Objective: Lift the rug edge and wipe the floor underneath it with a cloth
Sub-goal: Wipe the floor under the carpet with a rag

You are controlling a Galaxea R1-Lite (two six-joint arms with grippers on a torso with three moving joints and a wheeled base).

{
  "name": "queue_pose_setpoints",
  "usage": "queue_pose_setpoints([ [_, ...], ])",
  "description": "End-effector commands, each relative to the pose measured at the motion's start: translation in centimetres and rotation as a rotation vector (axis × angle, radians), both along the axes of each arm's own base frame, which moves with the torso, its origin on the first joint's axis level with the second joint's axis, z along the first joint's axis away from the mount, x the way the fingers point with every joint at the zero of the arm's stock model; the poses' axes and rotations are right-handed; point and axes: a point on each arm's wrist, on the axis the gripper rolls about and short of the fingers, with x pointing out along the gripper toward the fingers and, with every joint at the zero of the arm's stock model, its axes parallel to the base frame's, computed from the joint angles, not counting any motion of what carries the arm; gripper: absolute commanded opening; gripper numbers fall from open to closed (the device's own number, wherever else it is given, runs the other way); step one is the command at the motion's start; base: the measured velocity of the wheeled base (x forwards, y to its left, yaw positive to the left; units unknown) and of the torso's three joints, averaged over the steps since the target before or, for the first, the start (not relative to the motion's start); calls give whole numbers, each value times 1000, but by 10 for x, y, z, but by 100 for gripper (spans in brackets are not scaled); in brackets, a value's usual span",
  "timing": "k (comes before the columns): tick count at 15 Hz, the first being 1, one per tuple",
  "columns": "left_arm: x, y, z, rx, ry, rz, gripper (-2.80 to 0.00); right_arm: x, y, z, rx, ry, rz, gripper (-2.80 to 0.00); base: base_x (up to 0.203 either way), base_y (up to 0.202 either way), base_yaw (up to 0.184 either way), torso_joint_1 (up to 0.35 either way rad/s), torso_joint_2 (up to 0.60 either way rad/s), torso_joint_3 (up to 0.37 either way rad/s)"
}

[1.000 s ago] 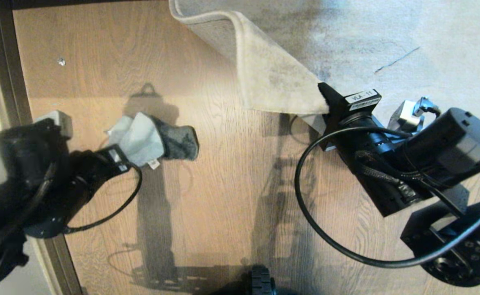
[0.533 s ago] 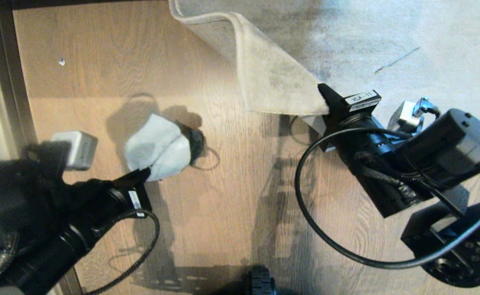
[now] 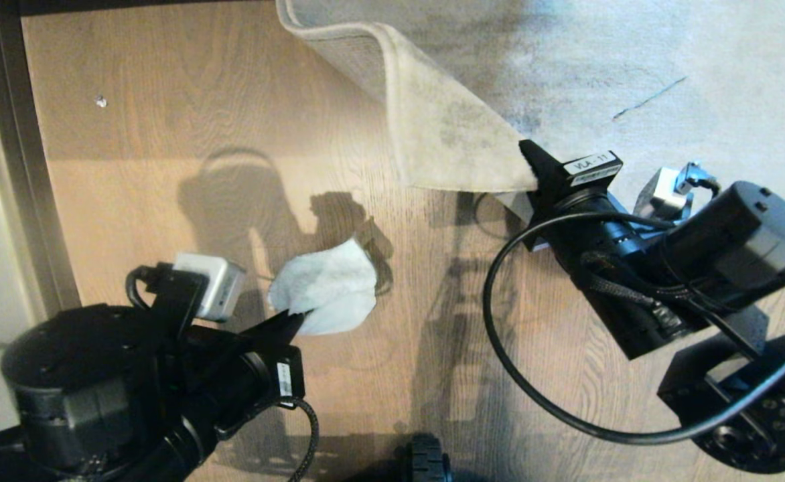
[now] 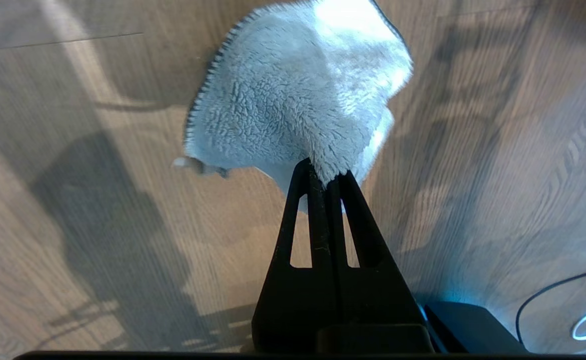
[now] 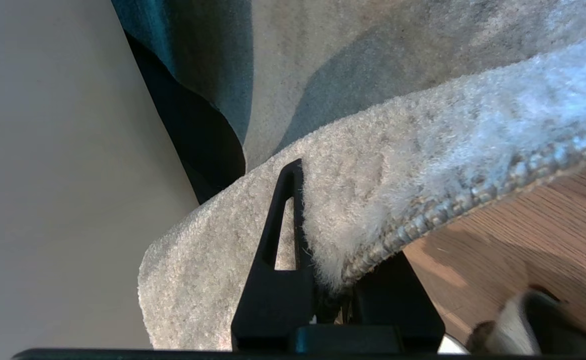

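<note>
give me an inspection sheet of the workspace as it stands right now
surface: wood-grain floor, bare where the rug is pulled back, crossed by shadows
job's things: rug edge lifted and curled over, woven backing showing; cloth pale grey-blue, bunched, hanging from the fingers over the floor
clutter: one small pale speck on the floor near the baseboard
grippers: left gripper shut on the cloth; right gripper shut on the rug edge, holding its corner up
cables: black cable looping from the right arm above the floor; a thinner one at the left wrist
surroundings: dark baseboard along the robot's left, pale wall beyond; a black wheel of the base at the near edge
</note>
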Motion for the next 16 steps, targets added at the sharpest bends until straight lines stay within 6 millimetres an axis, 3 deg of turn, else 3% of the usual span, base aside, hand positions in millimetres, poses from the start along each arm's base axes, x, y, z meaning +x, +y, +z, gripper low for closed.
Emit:
queue_pose_setpoints([
  [1,5,-6,-8,26,23,4,-280,-1,-1,4,38,-34,1,-280,0,0,0,0,0,0],
  [10,22,-21,-21,72,63,16,-280,-3,-2,5,35,-37,-4,-280,0,0,0,0,0,0],
  [16,42,-32,-13,40,38,44,-280,-3,-3,6,16,-46,-15,-280,0,0,0,0,0,0],
])
